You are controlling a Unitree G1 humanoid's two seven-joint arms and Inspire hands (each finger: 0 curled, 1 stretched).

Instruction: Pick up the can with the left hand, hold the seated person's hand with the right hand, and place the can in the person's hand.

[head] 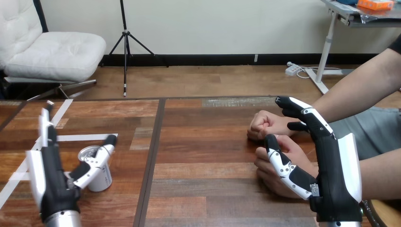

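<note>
A silver can [103,179] stands upright on the wooden table [208,161] at the near left. My left hand [49,184] is open right beside it, fingers pointing up and away and its thumb held in front of the can. At the right, the person's two hands rest on the table: a far one closed in a fist [264,125] and a nearer one [274,177]. My right hand [333,175] is open beside the nearer hand, its fingers reaching past the fist and its thumb across the nearer hand. I cannot tell whether they touch.
White tape strips [80,138] run across the table's left part, behind and beside the can. A dark seam [152,151] divides the tabletop down the middle. The person's forearms [359,90] come in from the right edge.
</note>
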